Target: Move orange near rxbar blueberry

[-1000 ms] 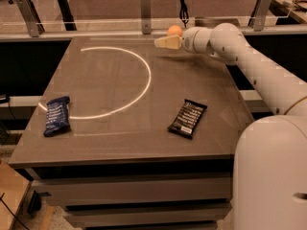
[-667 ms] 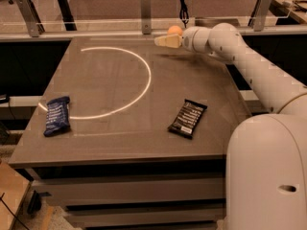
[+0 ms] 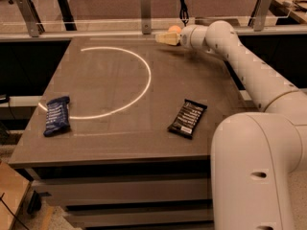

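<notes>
One orange (image 3: 175,29) is on view, small, round and smooth, and only its upper part shows, because the end effector (image 3: 163,37) stands directly in front of it. It is at about 1 o'clock on the table (image 3: 110,147), close to the far edge. The orange and the end effector appear to touch, but I cannot tell if the end effector is apart, together or clamped on the fruit.

One rxbar blueberry (image 3: 56,115) lies flat at about 8 o'clock, near the left edge of the table. Its wrapper is dark blue with pale lettering that is too small to read. It is well apart from the orange, almost at the opposite corner.

One black bar (image 3: 188,118) with white lettering lies flat at about 4 o'clock, a little turned. So there are two bars in all, one blue and one black.

One white arm (image 3: 249,71) comes from the robot body at the lower right and reaches to the far edge. One bright arc (image 3: 144,80) of light curves over the middle of the table, between the orange and the rxbar blueberry.
</notes>
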Robot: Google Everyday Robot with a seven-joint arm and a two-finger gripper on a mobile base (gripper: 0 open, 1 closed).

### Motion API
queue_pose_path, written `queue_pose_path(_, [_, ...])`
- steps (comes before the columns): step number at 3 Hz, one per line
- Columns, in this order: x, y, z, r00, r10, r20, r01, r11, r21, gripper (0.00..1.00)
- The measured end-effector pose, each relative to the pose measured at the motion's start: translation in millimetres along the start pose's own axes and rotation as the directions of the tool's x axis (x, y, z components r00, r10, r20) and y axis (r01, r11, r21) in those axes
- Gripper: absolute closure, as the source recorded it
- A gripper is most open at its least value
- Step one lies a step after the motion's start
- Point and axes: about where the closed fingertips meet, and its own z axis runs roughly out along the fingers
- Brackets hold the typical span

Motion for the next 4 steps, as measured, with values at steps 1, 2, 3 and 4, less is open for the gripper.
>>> queue_pose_path(1, [2,0,7,1.000,-0.009,-0.017,0.009,0.9999,-0.006,0.42])
queue_pose_path(2, [2,-1,8,1.000,-0.017,-0.026,0.016,0.9998,-0.008,0.65])
queue_pose_path(3, [-21,18,-9,0.999,-0.042,-0.008,0.041,0.9958,-0.082,0.88])
queue_pose_path(4, [-52,57,-41,0.993,-0.112,0.023,0.114,0.9725,-0.203,1.00])
